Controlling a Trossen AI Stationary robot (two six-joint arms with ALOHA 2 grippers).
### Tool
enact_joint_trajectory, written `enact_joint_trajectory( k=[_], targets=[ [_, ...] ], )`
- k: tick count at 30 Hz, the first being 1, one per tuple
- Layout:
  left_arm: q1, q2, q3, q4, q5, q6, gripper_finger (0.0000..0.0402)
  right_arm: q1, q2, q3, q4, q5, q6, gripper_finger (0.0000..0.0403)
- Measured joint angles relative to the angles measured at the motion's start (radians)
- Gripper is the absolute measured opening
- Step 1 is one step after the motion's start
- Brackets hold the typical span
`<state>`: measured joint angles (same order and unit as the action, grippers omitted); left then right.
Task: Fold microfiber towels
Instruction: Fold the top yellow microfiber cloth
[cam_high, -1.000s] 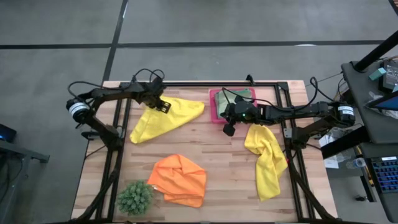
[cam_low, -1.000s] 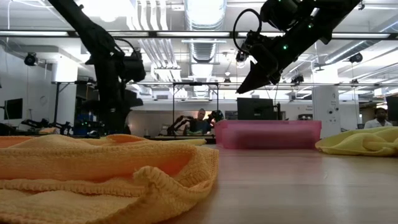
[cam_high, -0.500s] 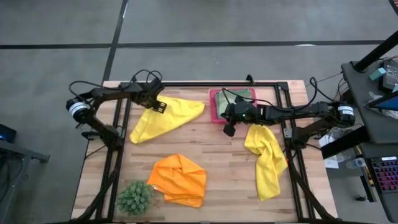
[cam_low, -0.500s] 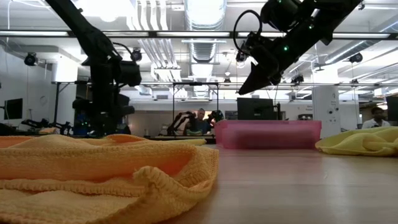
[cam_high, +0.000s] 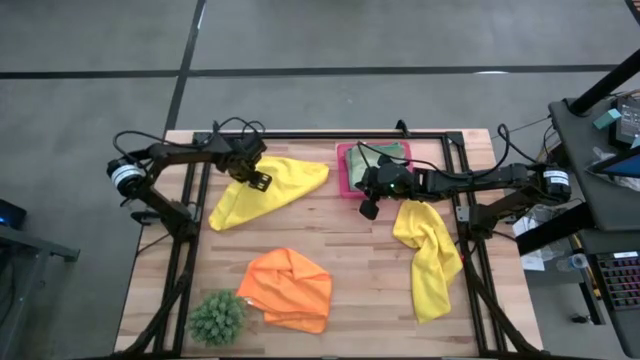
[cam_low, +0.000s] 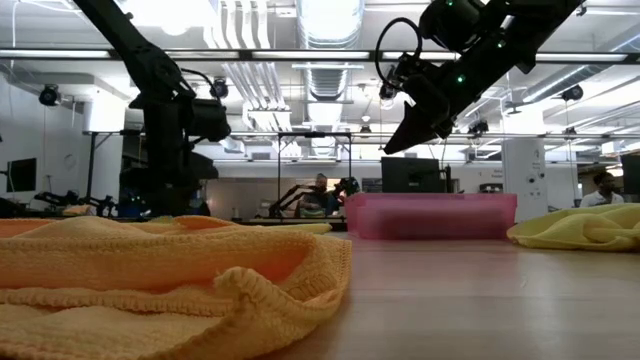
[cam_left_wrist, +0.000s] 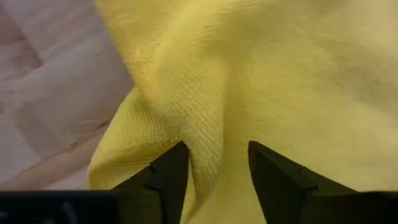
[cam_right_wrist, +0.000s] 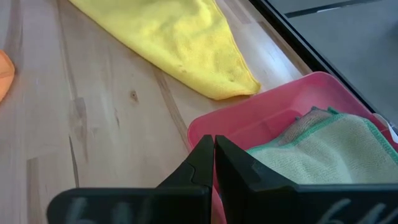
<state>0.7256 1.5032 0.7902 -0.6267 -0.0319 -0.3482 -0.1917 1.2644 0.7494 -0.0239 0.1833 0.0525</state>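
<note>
**Now: left gripper straddling a ridge of the yellow towel**

Presently the left gripper (cam_high: 259, 180) is sitting at the upper left of the high view, on the upper part of a yellow towel (cam_high: 275, 186). Its wrist view is showing the 2 fingers (cam_left_wrist: 171, 171) parted, with a raised ridge of yellow cloth (cam_left_wrist: 205, 149) running between them; they are not pinching it yet. The right gripper (cam_high: 368, 209) is hanging above the table at centre right, clenched on nothing, just below the pink tray (cam_high: 344, 170), where a green towel (cam_right_wrist: 317, 146) is lying folded.

A 2nd yellow towel (cam_high: 428, 255) is lying crumpled at the right, and an orange towel (cam_high: 288, 287) is lying bunched at lower centre beside the plant ball (cam_high: 217, 316). By my count 3 towels are waiting to be folded.

Risks from here, as I judge them:
- Closing on the ridge may be catching 2 layers instead of 1, so the lift would drag the whole towel rather than turn an edge over.
- A shallow bite could be letting the soft cloth slip out mid-fold.
- The pull may be sliding the towel off the table's upper edge.
</note>
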Motion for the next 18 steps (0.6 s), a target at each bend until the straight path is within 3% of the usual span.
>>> enact_joint_trajectory(
  k=[8,12,18],
  targets=[
    [-0.058,-0.001,-0.004,0.028,-0.073,0.016,0.0013,0.0,0.0,0.0,0.0,0.0,0.01,0.0009],
    [-0.136,-0.035,0.012,0.015,-0.158,0.03,0.0003,0.0,0.0,0.0,0.0,0.0,0.021,0.0009],
    [-0.3,-0.175,0.036,0.018,-0.163,0.105,0.0001,0.013,0.0,-0.002,0.007,-0.01,0.066,0.0009]
  ],
)
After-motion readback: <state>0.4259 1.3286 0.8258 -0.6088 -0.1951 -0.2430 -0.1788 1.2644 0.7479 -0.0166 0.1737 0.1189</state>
